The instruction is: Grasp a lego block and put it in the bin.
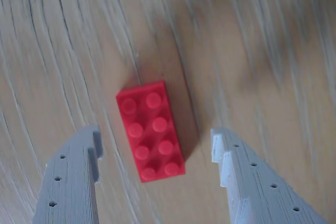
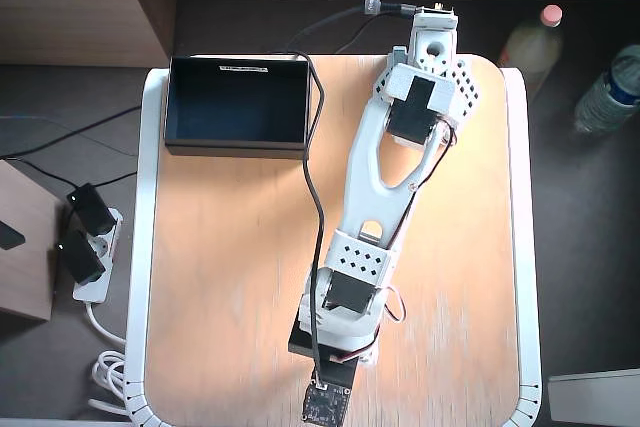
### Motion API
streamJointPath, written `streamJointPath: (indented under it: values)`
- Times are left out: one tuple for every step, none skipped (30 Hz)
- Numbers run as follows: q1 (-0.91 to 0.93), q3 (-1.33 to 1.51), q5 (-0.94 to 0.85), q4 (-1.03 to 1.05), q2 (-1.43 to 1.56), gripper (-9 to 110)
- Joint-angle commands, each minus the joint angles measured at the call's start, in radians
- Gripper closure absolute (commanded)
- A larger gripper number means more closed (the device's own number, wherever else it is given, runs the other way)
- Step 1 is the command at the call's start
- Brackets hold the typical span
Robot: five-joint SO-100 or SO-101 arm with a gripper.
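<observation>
In the wrist view the lego block [image 1: 151, 131], a small red brick with two rows of studs, lies flat on the wooden table. My gripper [image 1: 156, 134] hangs just above it, open, with one white finger [image 1: 73, 177] on each side and the brick's near half between the tips. The fingers do not touch the brick. From overhead the arm [image 2: 375, 177] stretches toward the table's near edge, and its wrist hides both brick and fingers. The bin [image 2: 237, 149], a shallow black box with a white label strip, stands empty at the far left corner.
A black cable [image 2: 315, 197] runs from the back of the table along the arm to the wrist camera. The rounded front table edge [image 2: 520, 402] lies close to the wrist. Bottles [image 2: 605, 92] stand on the floor at right, a power strip [image 2: 90, 247] at left.
</observation>
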Motion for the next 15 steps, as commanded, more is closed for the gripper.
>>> streamJointPath:
  values:
    - [-0.020,-0.138,0.005,0.005,0.014,80]
    - [-0.020,-0.138,0.008,0.005,0.011,80]
    - [-0.020,-0.138,0.008,0.005,0.008,80]
    - [-0.020,-0.138,0.009,0.005,0.005,80]
    - [-0.020,-0.138,0.009,0.005,0.000,80]
    - [-0.020,-0.138,0.009,0.005,-0.002,80]
    - [-0.020,-0.138,0.008,0.005,-0.003,80]
    - [-0.020,-0.138,0.008,0.005,-0.005,80]
    - [-0.021,-0.138,0.008,0.005,-0.006,80]
    - [-0.021,-0.138,0.009,0.005,-0.008,80]
    - [-0.021,-0.138,0.009,0.005,-0.009,80]
    - [-0.023,-0.138,0.009,0.003,-0.011,80]
    - [-0.023,-0.138,0.009,0.003,-0.011,80]
    - [-0.025,-0.138,0.009,0.003,-0.012,80]
    - [-0.025,-0.138,0.008,0.003,-0.014,80]
